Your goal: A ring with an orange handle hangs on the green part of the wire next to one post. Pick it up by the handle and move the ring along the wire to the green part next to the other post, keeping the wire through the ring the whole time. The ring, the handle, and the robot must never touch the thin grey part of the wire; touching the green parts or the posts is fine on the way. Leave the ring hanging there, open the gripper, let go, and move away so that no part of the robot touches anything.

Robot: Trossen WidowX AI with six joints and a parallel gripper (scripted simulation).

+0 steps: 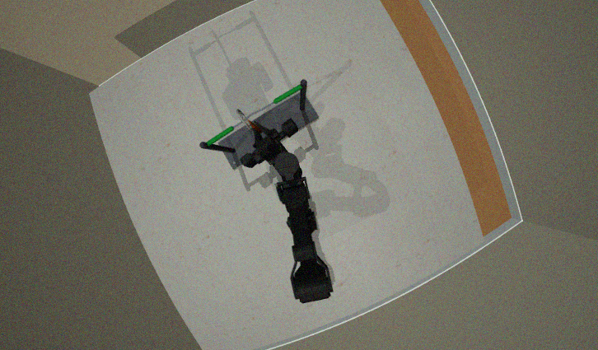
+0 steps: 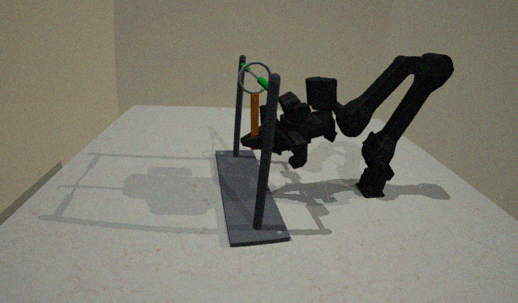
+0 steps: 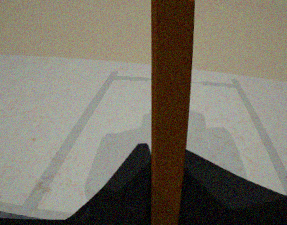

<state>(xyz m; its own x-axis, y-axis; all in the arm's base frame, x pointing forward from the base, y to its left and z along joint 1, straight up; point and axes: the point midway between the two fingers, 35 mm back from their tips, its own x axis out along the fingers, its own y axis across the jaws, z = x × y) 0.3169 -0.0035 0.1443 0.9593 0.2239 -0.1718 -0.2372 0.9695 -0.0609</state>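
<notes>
A thin grey ring (image 1: 240, 114) (image 2: 240, 79) (image 3: 172, 82) with an upright orange handle (image 1: 252, 126) (image 2: 255, 110) sits around the wire, roughly midway between the two dark posts (image 1: 302, 91) (image 1: 211, 147) (image 2: 267, 150) (image 2: 238, 109). Green wire parts (image 1: 287, 94) (image 1: 220, 135) (image 2: 262, 81) lie next to each post, and the thin grey wire runs between them. My gripper (image 1: 259, 132) (image 2: 252, 136) (image 3: 154, 152) is shut on the lower end of the handle and holds it vertical. I cannot tell whether the ring touches the wire.
The posts stand on a dark grey base plate (image 1: 275, 116) (image 2: 240, 197) in the middle of the white table. The arm's base (image 1: 310, 284) (image 2: 372, 183) stands at the table's near side. An orange strip (image 1: 445, 91) runs along one table edge.
</notes>
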